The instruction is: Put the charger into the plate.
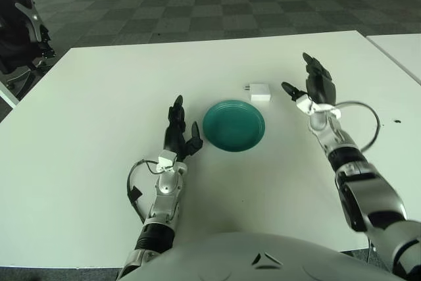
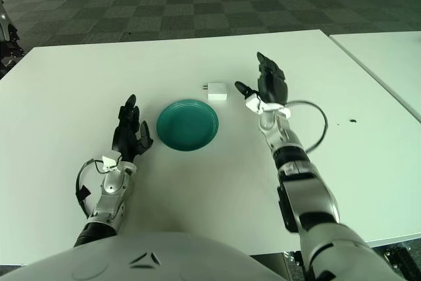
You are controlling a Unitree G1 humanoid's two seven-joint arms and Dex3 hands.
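On the white bench (image 1: 99,97), my right hand (image 1: 318,87) is raised just to the right of the charger (image 1: 260,91), fingers spread wide and upright, palm turned toward it, holding nothing and not touching it. The charger, a small white block with its plug prongs pointing left, lies on the bench just beyond the far right rim of the teal plate (image 1: 233,125), apart from it. My left hand (image 1: 178,134) shows left of the plate, fingers loosely extended and empty.
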